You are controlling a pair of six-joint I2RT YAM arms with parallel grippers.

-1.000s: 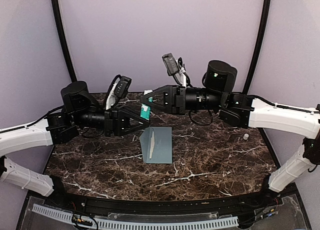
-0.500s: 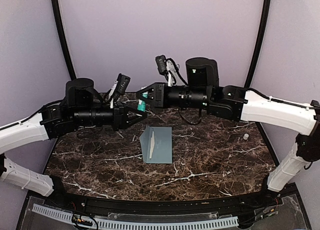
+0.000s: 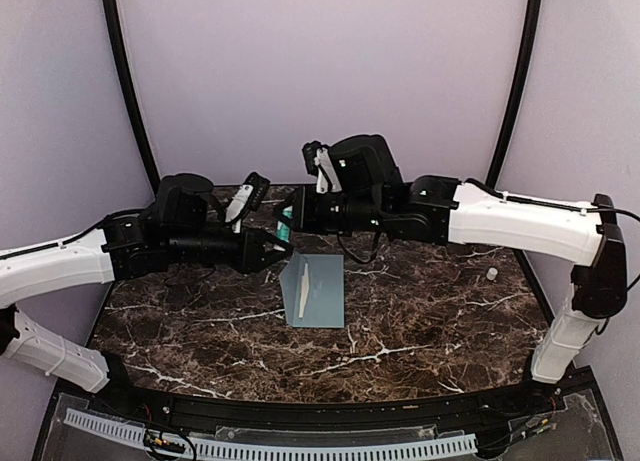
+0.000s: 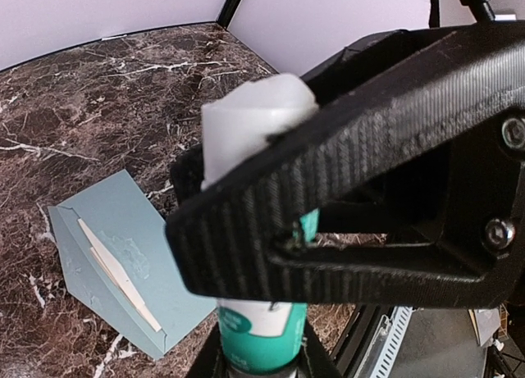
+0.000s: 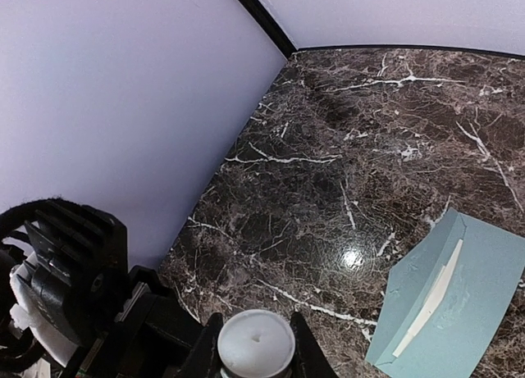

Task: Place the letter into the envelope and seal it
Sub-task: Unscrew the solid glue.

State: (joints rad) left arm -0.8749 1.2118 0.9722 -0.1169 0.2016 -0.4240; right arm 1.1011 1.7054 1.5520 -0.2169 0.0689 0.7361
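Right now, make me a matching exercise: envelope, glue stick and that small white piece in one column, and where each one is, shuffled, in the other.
Things:
1. envelope
2. glue stick
3. white piece

Places:
a. held up off the table
b. on the table near its right edge
c. lying mid-table

Pairs: 1-c; 2-a; 3-b
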